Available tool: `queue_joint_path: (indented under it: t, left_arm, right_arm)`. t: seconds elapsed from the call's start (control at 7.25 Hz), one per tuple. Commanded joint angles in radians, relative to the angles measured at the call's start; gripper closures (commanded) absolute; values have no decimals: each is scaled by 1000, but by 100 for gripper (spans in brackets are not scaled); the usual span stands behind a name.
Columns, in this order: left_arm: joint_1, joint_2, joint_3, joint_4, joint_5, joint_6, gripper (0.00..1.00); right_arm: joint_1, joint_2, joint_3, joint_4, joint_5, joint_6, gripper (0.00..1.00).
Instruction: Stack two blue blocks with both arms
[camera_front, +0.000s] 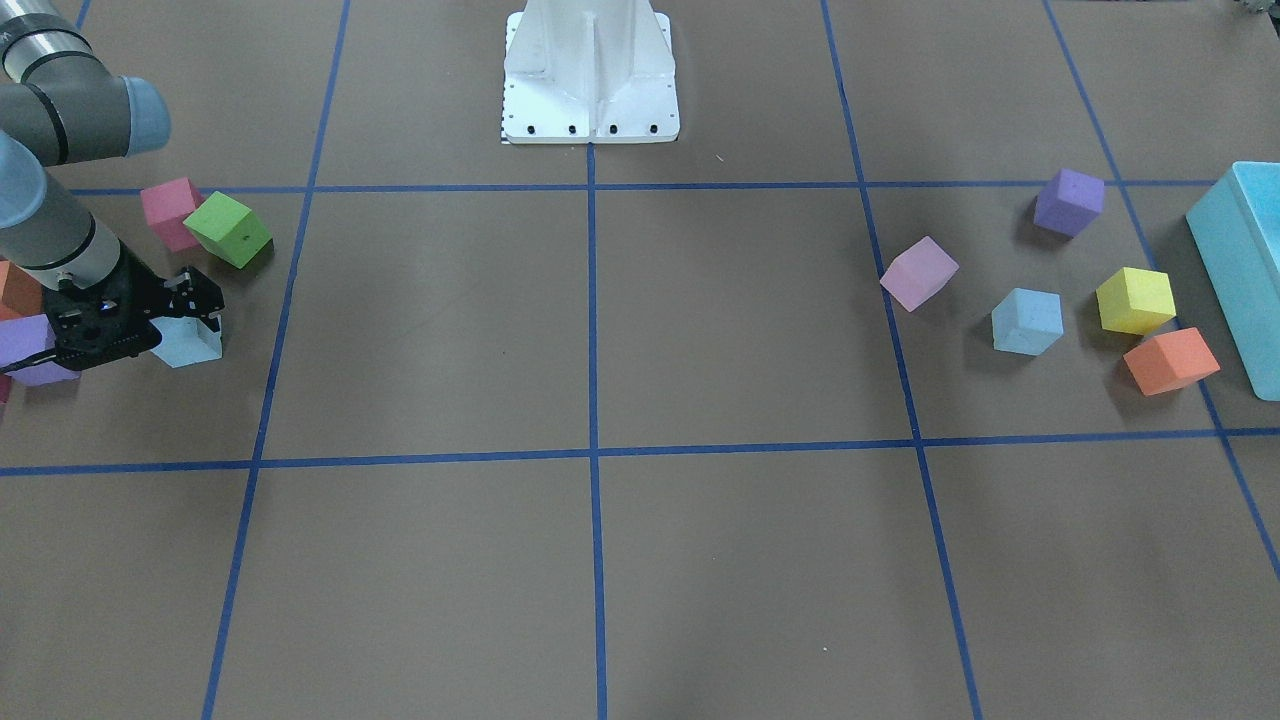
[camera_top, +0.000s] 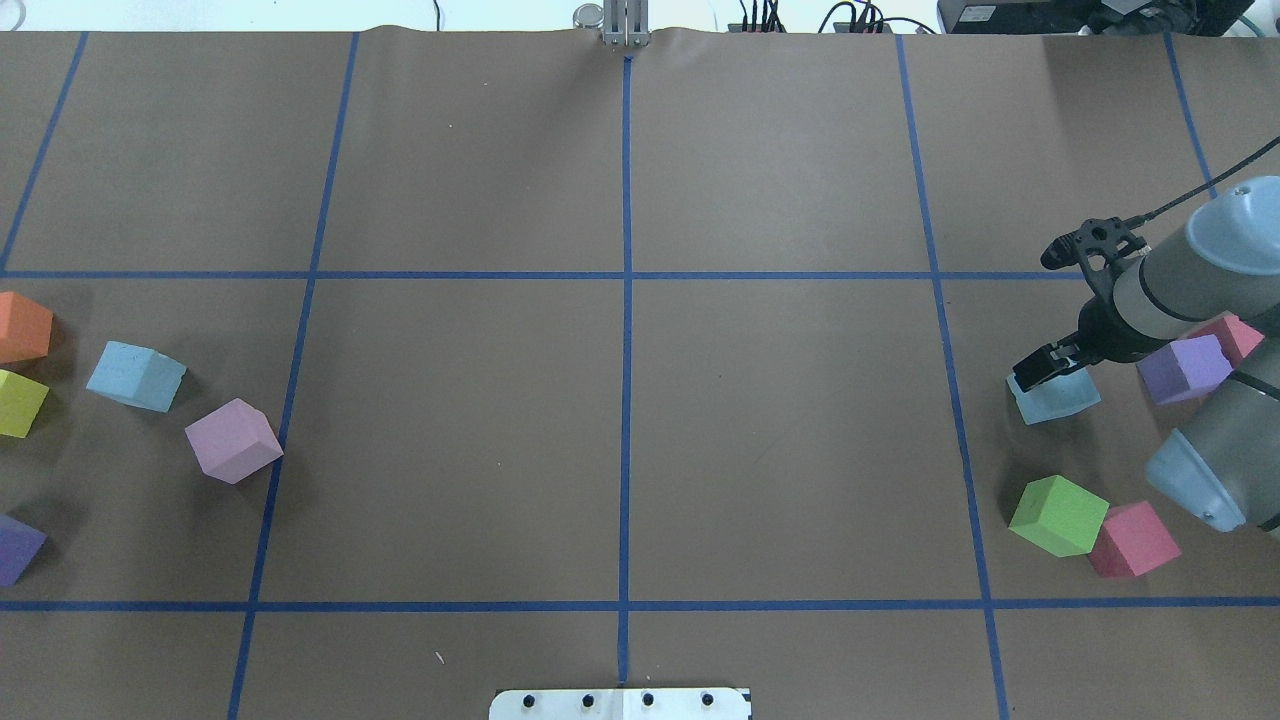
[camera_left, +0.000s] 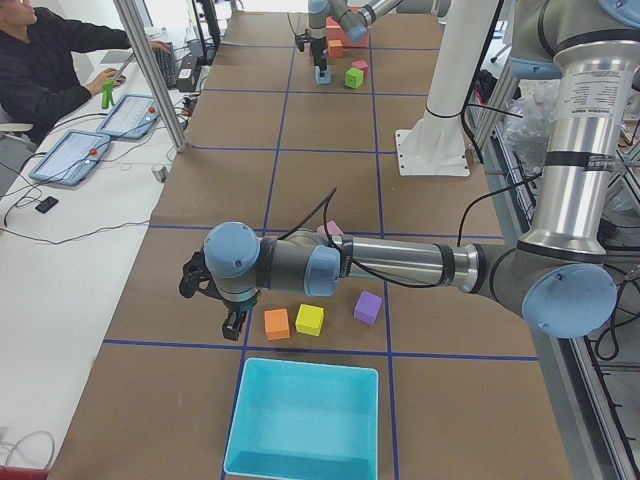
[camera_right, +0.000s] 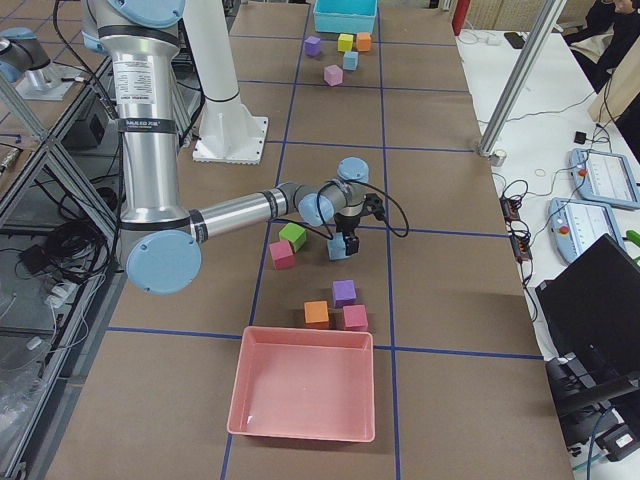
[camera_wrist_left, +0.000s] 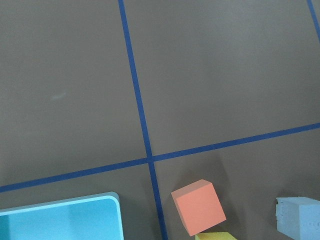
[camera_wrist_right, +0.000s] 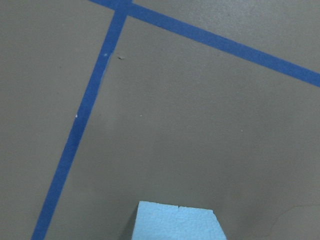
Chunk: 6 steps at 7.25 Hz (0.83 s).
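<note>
The right gripper (camera_top: 1042, 368) is low over one blue block (camera_top: 1060, 398), which sits on the brown table (camera_top: 780, 450) just inside a blue tape line. Its black fingers reach the block's top edge, but I cannot tell whether they grip it or how wide they stand. A purple cube (camera_top: 1183, 368) lies close beside the wrist, with a green cube (camera_top: 1058, 515) and a pink-red cube (camera_top: 1133, 540) touching each other nearer the robot. The second blue block (camera_top: 135, 375) rests well apart on the robot's left side, between a lilac cube (camera_top: 233, 440) and a yellow cube (camera_top: 20, 402). The left gripper (camera_left: 233, 322) hangs near an orange cube (camera_left: 277, 323); its opening cannot be judged
</note>
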Motion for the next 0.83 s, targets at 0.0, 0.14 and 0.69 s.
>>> queue_joint_path:
  t: [0.0,0.14,0.69]
  left_arm:
    - [0,0,0,0,0,0,2]
    - [0,0,2,0,0,0,2]
    - [0,-2,2,0,0,0,2]
  right_arm:
    - [-12,0,0,1,-1,9,0]
    - [-18,-1,-2,1,-2,8,7]
    - [-26,0,-3,1,-2,9,42]
